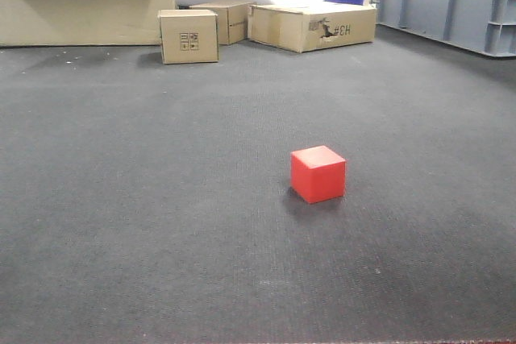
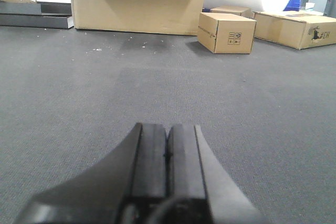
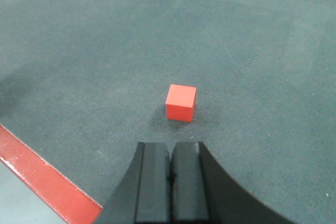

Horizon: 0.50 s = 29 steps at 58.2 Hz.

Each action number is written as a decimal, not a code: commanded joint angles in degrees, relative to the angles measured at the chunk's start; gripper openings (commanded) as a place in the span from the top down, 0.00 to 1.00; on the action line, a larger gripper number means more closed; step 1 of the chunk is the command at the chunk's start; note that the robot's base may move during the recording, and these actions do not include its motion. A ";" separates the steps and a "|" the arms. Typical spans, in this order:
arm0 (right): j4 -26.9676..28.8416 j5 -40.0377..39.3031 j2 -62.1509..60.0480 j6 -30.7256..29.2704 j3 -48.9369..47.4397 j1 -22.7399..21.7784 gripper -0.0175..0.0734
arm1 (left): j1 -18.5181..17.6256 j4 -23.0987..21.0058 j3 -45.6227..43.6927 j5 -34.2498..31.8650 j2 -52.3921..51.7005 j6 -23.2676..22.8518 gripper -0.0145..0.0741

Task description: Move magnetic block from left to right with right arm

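red cube [image 3: 181, 102] is seen on the carpet floor [image 3: 252, 40], just ahead of right tool [image 3: 170, 153] | both tools pressed closed, empty | left tool [image 2: 168, 135] faces away from it

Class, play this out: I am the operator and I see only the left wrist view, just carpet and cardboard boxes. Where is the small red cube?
Observer: The small red cube sits on the dark grey carpet, right of centre in the front view.
Operator: Is the right gripper near it?
Observer: The right gripper is short of it, jaws shut, holding nothing.
Operator: Anything else nearby?
Observer: A red floor stripe borders the carpet.
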 commanded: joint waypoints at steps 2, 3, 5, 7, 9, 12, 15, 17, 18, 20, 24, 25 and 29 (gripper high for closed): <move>-0.20 -4.85 -2.35 -0.26 -0.20 -0.16 0.74 | 0.00 -0.27 0.48 -4.83 -0.50 -0.34 0.98; -0.20 -4.80 -2.49 -0.26 -0.12 -0.16 0.74 | 0.00 -0.27 0.48 -4.83 -0.50 -0.34 0.98; -0.20 -4.28 -2.76 -0.26 -0.09 -0.16 0.74 | 0.00 -0.27 0.48 -4.83 -0.50 -0.34 0.98; -0.20 -3.79 -2.76 -0.26 -0.09 -0.16 0.74 | 0.00 -0.27 0.48 -4.83 -0.50 -0.34 0.98; -0.20 -3.65 -2.76 -0.26 -0.09 -0.16 0.74 | 0.00 -0.27 0.48 -4.83 -0.50 -0.34 0.98; -0.20 -3.65 -2.76 -0.26 -0.09 -0.16 0.74 | 0.00 -0.27 0.48 -4.83 -0.50 -0.34 0.98; -0.20 -3.65 -2.76 -0.26 -0.09 -0.16 0.74 | 0.00 -0.27 0.48 -4.83 -0.50 -0.34 0.98; -0.20 -3.65 -2.76 -0.26 -0.09 -0.16 0.74 | 0.00 -0.27 0.48 -4.83 -0.50 -0.34 0.98; -0.20 -3.65 -2.76 -0.26 -0.09 -0.16 0.74 | 0.00 -0.27 0.48 -4.83 -0.50 -0.34 0.98; -0.26 -3.67 -2.76 -0.26 -0.01 -0.16 0.74 | 0.00 -0.27 0.48 -4.83 -0.50 -0.34 0.98; -0.33 -3.92 -2.76 -0.26 -0.01 -0.16 0.74 | 0.00 -0.27 0.48 -4.83 -0.50 -0.34 0.98; -0.33 -3.97 -2.76 -0.26 -0.01 -0.16 0.74 | 0.00 -0.27 0.48 -4.83 -0.50 -0.34 0.98; -0.47 -4.44 -2.76 -0.26 -0.01 -0.38 0.74 | 0.00 -0.27 0.48 -4.83 -0.50 -0.34 0.98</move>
